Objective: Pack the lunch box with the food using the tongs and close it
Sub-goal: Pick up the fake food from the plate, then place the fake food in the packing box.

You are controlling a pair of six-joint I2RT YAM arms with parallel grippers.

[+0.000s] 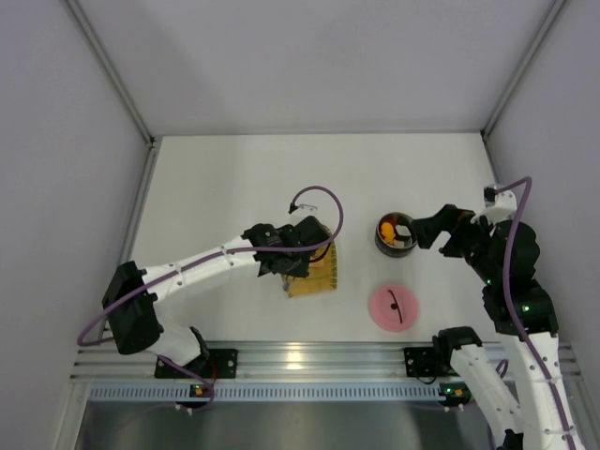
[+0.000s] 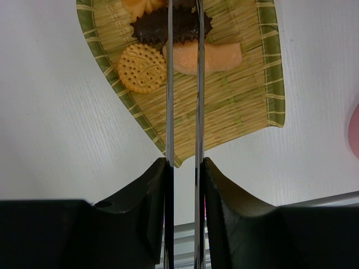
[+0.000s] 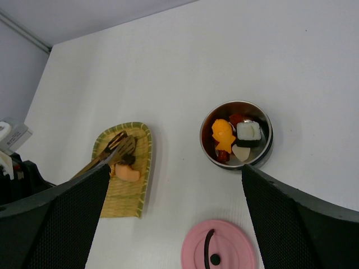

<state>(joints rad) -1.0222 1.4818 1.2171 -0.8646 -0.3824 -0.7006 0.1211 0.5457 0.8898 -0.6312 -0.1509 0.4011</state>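
The left gripper (image 2: 184,163) is clamped on the tongs (image 2: 169,84), its two black fingers (image 2: 147,185) pressing the silvery arms in until they run nearly parallel with a narrow gap between them. The tongs reach out over the yellow woven tray (image 2: 235,95), crossing above a dark spiky sea cucumber and a salmon-coloured piece (image 2: 221,56); a round tan biscuit (image 2: 142,67) lies just to their left. The tips pass out of the wrist view, so whether they pinch anything cannot be told. The right gripper (image 3: 175,168) stands spread wide and holds nothing. Just beyond its fingers sits the lunch box (image 3: 236,102), upright and uncovered on the white table (image 1: 234,178), to the right of the tray and well apart from it. Inside are an orange piece (image 3: 222,133), a white roll with a black wrap (image 3: 248,133), something red and a pale piece. The pink lid (image 3: 230,244) lies flat on the table on the near side of the lunch box.
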